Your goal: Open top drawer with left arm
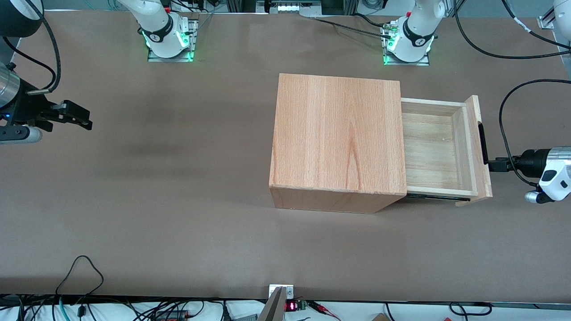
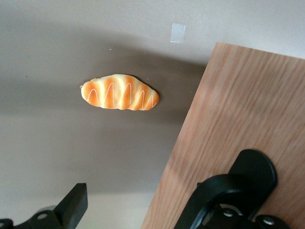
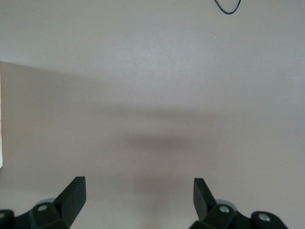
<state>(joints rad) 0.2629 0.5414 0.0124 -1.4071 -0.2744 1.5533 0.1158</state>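
Your end effector (image 1: 491,165) sits at the front panel of the top drawer (image 1: 430,147), touching or just beside the end of the black bar handle (image 1: 482,145) that is nearer the front camera. The left arm (image 1: 555,174) reaches in from the working arm's end of the desk (image 1: 178,200). In the wrist view the fingers (image 2: 74,205) are spread wide. One of them lies over a wood-grain face, and no bar shows between them, so I judge you are not gripping the handle. The drawer stands out of the cabinet (image 1: 337,133) toward the working arm's end, and its bare tray is exposed for most of its depth. Judged from that, the task is largely done. The relation to hold in mind is that the drawer slides straight away from the cabinet toward your arm. The handle's long axis runs across that line, from nearer the front camera to farther from it. Any further pull should follow the slide line. Because you are at the end of the bar and not its middle, an off-centre pull could skew the tray.
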